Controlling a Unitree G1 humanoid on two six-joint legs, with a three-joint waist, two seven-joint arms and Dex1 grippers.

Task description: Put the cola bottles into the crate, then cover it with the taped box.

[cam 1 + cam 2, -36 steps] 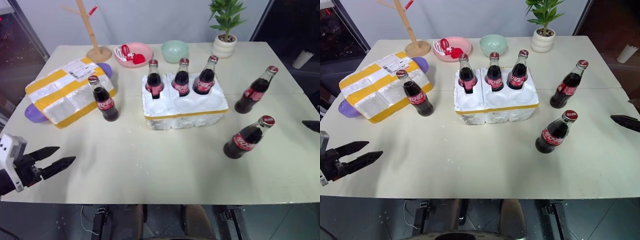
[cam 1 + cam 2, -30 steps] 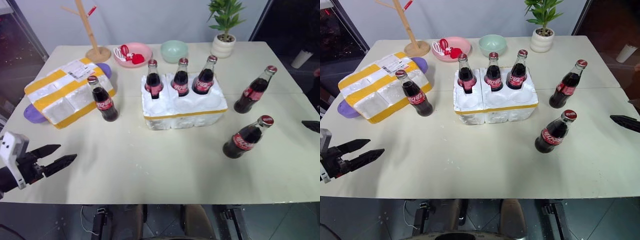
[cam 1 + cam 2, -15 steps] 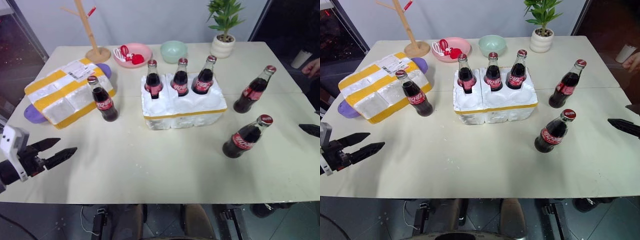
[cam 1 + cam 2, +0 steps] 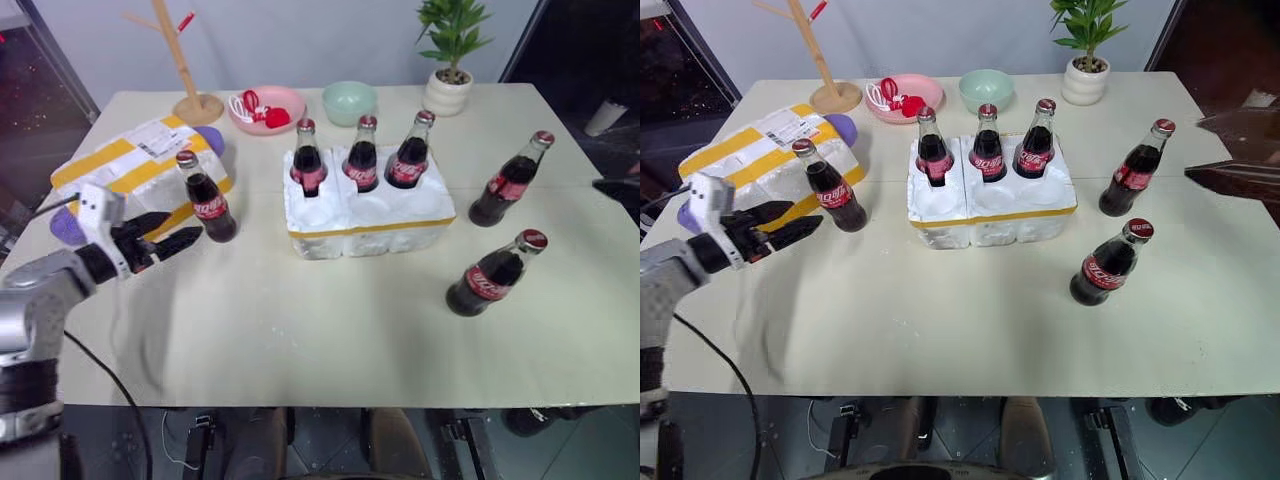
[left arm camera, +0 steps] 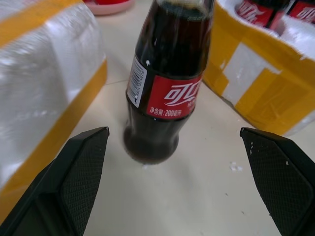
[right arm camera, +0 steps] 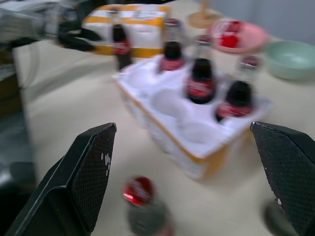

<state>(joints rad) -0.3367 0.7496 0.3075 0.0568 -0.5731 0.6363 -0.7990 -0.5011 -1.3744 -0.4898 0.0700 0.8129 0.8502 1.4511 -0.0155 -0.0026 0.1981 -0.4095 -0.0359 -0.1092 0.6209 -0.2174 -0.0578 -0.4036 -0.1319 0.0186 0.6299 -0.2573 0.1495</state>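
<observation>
So far three cola bottles (image 4: 361, 155) stand in the back wells of the crate (image 4: 368, 216), and the three front wells are bare. Three bottles remain out on the table (image 4: 300, 330): one left of the crate (image 4: 207, 198), just beside the taped box (image 4: 128, 180), and two to the crate's right, one level with it (image 4: 512, 180) and one nearer the front edge (image 4: 496, 274). The box lies well left of the crate, not yet used as a cover, so about half the loading and the whole covering step are left.

Compared with a second ago, the left gripper (image 4: 172, 234) has come up from the table's near-left corner to just short of the left bottle, jaws wide apart and lined up either side of it, nothing held. The right gripper (image 4: 1230, 150) has risen and swung in toward the crate's right side, jaws also spread and empty. Bottles, crate and box have not shifted.
</observation>
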